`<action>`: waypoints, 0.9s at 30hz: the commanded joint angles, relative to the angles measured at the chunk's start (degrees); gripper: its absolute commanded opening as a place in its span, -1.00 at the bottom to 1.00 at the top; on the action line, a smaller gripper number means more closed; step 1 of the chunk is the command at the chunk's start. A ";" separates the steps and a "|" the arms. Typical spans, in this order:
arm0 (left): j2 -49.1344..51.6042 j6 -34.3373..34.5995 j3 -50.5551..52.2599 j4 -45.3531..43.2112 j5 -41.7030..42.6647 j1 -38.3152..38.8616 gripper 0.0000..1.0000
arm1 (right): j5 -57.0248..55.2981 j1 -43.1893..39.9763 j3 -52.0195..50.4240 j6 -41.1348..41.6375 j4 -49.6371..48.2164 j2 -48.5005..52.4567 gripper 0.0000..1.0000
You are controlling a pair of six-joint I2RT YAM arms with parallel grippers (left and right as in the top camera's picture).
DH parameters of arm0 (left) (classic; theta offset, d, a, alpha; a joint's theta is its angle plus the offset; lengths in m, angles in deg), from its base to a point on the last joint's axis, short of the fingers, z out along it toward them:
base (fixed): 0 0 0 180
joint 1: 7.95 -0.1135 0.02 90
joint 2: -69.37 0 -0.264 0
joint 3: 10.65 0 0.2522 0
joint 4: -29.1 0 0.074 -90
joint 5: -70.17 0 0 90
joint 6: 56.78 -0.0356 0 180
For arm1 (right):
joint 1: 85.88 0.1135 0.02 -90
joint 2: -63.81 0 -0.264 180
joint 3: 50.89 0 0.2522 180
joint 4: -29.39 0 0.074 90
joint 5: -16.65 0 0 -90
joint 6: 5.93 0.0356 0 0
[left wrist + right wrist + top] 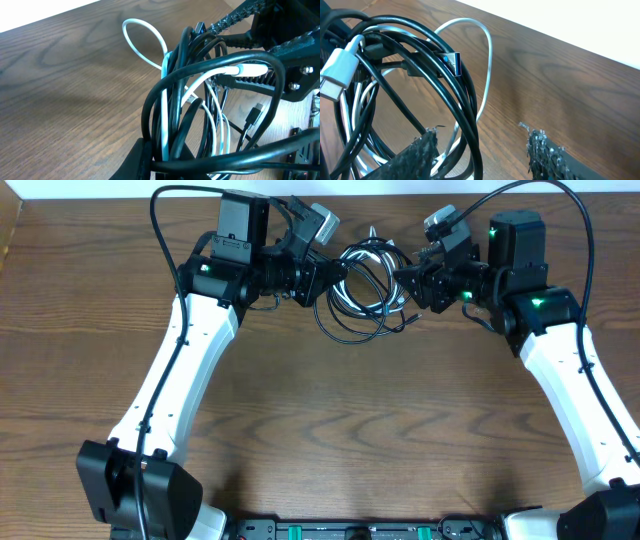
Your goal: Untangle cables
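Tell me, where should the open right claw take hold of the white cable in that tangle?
Probably the white cable's free loop, which arcs clear of the black cables over the table. Come from the loop's outer side, away from the bundle the left gripper clamps, so the right gripper's fingers straddle that one strand. Its plug lies against black strands.

The wood-grain surface (330,430) is showing a matt finish; the cables (172,110) are gleaming as smooth black and white plastic; the right jaws' pads (415,157) are looking rough.
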 commanded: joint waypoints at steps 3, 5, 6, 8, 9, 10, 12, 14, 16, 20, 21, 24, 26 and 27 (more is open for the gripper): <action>0.22 0.28 -1.11 -0.17 1.77 -0.24 -0.85 | 0.55 0.22 1.40 -0.02 0.20 -1.46 0.08; 0.22 0.28 -1.11 -0.15 2.56 -0.24 -0.85 | 0.55 0.24 1.40 -0.02 0.17 -1.46 -0.06; 0.22 0.28 -1.11 -0.15 2.51 -0.24 -0.85 | 0.55 0.24 1.40 -0.02 0.11 -1.46 -0.08; 0.22 0.28 -1.11 -0.15 2.51 -0.24 -0.85 | 0.55 0.24 1.40 -0.04 0.13 -1.46 -0.21; 0.22 0.28 -1.11 -0.17 2.51 -0.24 -0.85 | 0.55 0.24 1.40 -0.04 0.24 -1.46 -0.31; 0.22 0.28 -1.11 -0.17 2.51 -0.24 -0.85 | 0.55 0.24 1.40 -0.07 0.31 -1.46 -0.42; 0.22 0.28 -1.11 -0.17 2.51 -0.24 -0.85 | 0.55 0.22 1.40 -0.50 0.48 -1.46 -0.52; 0.22 0.28 -1.11 -0.17 2.51 -0.24 -0.85 | 0.55 0.24 1.40 -0.66 0.52 -1.46 -0.78; 0.22 0.28 -1.11 -0.17 2.51 -0.24 -0.85 | 0.55 0.22 1.40 -0.66 0.52 -1.46 -0.98; 0.22 0.28 -1.11 -0.17 2.54 -0.24 -0.85 | 0.22 0.22 1.40 -0.66 0.52 -1.46 -0.98; 0.22 0.28 -1.11 -0.15 2.51 -0.24 -0.85 | 0.09 0.22 1.40 -0.66 0.57 -1.46 -0.98; 0.22 0.28 -1.11 -0.17 2.47 -0.24 -0.85 | -1.11 0.22 1.40 -0.61 0.72 -1.46 -0.98; 0.22 0.31 -1.11 0.00 0.11 -0.24 -0.76 | -3.67 0.22 1.40 -0.39 1.01 -1.77 -0.98; 0.22 0.28 -1.11 0.13 -1.49 -0.24 -0.66 | -4.26 0.22 1.40 -0.42 0.98 -2.01 -0.98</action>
